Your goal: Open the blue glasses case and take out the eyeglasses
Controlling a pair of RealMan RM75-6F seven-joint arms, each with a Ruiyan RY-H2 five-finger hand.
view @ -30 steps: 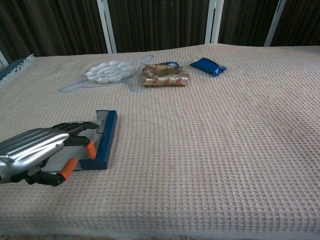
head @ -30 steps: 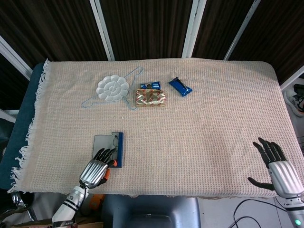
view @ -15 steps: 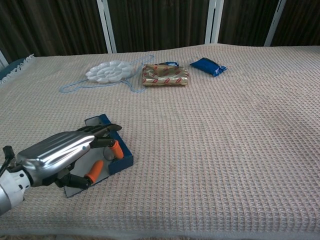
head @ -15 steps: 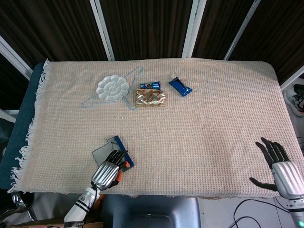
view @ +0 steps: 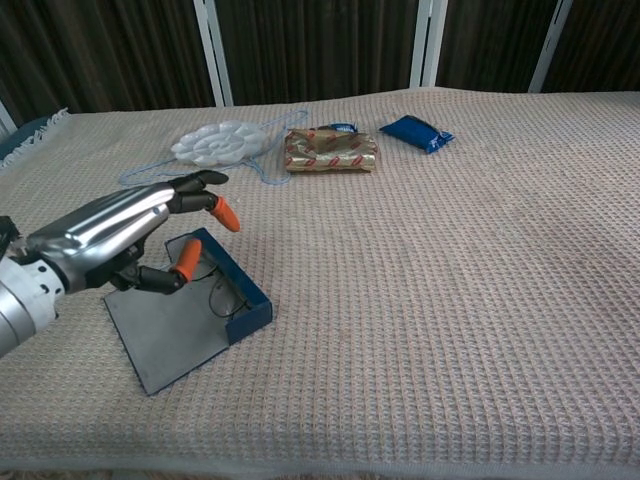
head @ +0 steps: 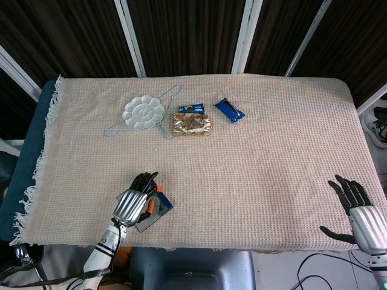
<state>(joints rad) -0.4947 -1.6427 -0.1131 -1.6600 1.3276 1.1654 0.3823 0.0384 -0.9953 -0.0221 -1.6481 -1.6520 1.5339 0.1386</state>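
The blue glasses case (view: 228, 291) lies open near the table's front left, skewed, its grey lid (view: 165, 332) flat on the cloth. Thin-framed eyeglasses (view: 212, 291) lie inside the blue tray. My left hand (view: 128, 236) hovers above the case's far left side with its orange-tipped fingers apart, holding nothing. From the head view the left hand (head: 135, 202) covers much of the case (head: 158, 209). My right hand (head: 359, 212) sits at the front right edge, fingers spread and empty, seen only in the head view.
At the back of the cloth-covered table (head: 272, 145) lie a white paint palette (head: 144, 110), a thin blue wire hanger (head: 170, 92), a gold-wrapped packet (head: 191, 124), a small blue biscuit pack (head: 191, 109) and a blue snack packet (head: 229, 110).
The case slid right and turned askew under my left hand. The hand then lifted off it and rose, leaving the open case uncovered. My right hand drifted slightly toward the table edge.
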